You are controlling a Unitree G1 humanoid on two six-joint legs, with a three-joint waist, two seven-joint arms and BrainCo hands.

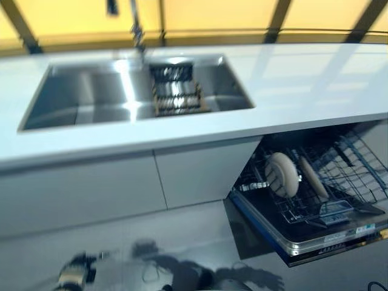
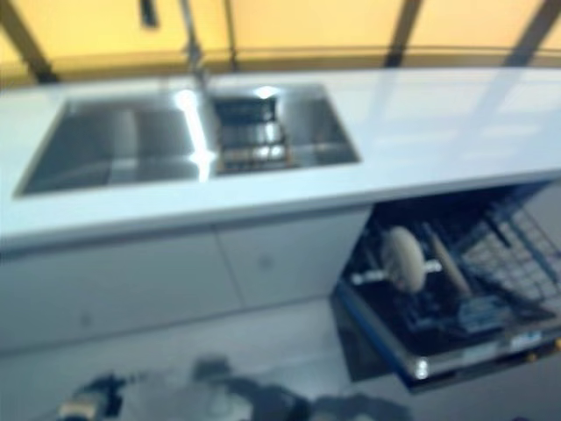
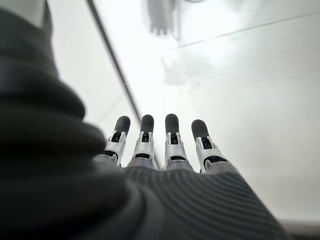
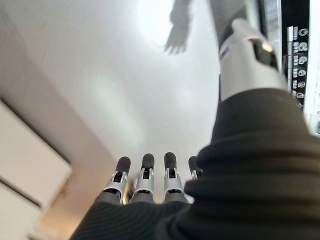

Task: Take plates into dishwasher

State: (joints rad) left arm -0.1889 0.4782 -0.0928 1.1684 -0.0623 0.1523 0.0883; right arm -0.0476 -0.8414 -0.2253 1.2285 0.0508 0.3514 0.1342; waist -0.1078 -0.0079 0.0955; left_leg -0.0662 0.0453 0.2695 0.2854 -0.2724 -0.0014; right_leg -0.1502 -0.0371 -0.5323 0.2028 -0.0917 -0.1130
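plates [image 1: 282, 174]: two, upright on edge in the dishwasher rack [image 1: 348, 176], side by side, fyi neither's in your hands
dishwasher [image 1: 315, 233]: open under the desk [image 1: 303, 85], right of the cabinet doors
sink [image 1: 85, 97]: steel, w/ a small wire rack [image 1: 176, 91] in its right half
left hand [image 3: 160, 150]: fingers straight, side by side, holding nothing, over the floor
right hand [image 4: 145, 182]: same deal, fingers straight & empty, near the dishwasher's front edge

- Head stereo pair, looking down: sink [image 1: 136, 91] at 12 o'clock, open dishwasher [image 1: 315, 194] at 4 o'clock, shared by both.
- Wrist views, close along straight fingers [image 3: 172, 142], facing floor.
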